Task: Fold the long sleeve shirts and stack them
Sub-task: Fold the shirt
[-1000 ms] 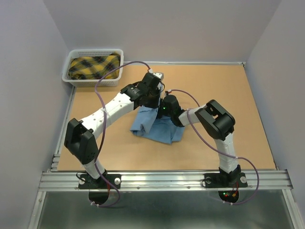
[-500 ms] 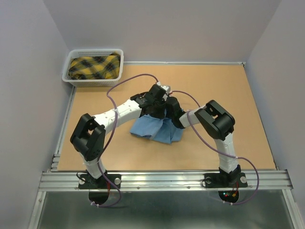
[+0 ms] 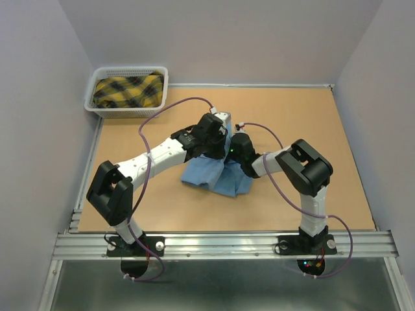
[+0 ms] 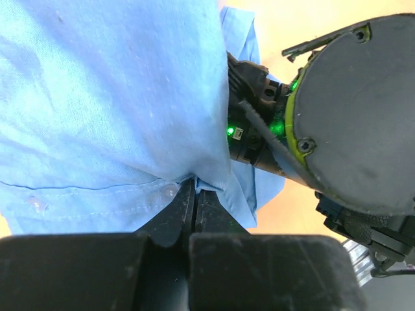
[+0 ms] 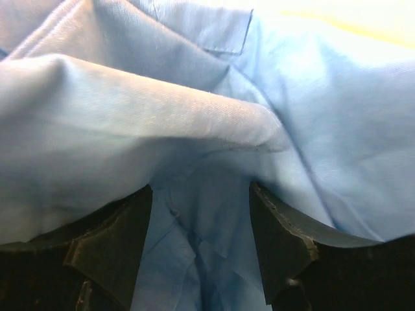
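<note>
We start from the desk (image 3: 324,129): there is bare board on every side of the work, so there is room to spread cloth. The light blue shirt (image 3: 204,175) lies in a rumpled heap near the middle, partly lifted where both arms meet over it. At the far left corner sits a basket (image 3: 97,103) holding a yellow plaid cloth (image 3: 126,91), well apart from the heap.

The left claw (image 4: 195,201) is pinched together on an edge of the shirt, close to a button (image 4: 170,190), and the cloth hangs from it in a broad drape. The right claw (image 5: 201,194) stands with its fingers apart. Folds of the shirt lie across the gap, but nothing is clamped.

We judge the step in hand to be opening the heap out flat before any fold. To do it well, we would have the right claw take a single layer at a far edge or corner — not the bunched fold in front of it — then draw the two holds apart, low over the desk, until the front lies smooth. Grabbing several layers at once would probably lock the creases in.
</note>
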Controlling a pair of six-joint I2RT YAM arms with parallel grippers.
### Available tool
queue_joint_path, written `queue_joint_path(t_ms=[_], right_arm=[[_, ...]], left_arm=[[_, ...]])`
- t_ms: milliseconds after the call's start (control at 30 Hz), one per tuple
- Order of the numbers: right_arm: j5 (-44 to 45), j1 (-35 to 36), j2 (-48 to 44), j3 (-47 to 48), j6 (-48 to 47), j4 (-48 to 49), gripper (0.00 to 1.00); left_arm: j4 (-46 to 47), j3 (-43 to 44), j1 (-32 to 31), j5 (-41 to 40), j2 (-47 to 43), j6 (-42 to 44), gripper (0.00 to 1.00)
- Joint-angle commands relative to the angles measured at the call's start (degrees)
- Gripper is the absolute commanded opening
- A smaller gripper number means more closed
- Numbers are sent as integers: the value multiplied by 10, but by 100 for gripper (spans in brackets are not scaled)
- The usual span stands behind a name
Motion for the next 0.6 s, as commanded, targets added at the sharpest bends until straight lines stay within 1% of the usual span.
queue_joint_path(t_ms=[0, 233, 567], right_arm=[[18, -6, -28, -9, -34, 2, 67], [25, -17, -25, -4, -35, -1, 65], [42, -56, -52, -28, -32, -2, 64]], left_arm=[[36, -8, 2, -12, -27, -1, 0], [49, -26, 2, -17, -42, 0, 0], [46, -12, 5, -20, -41, 4, 0]])
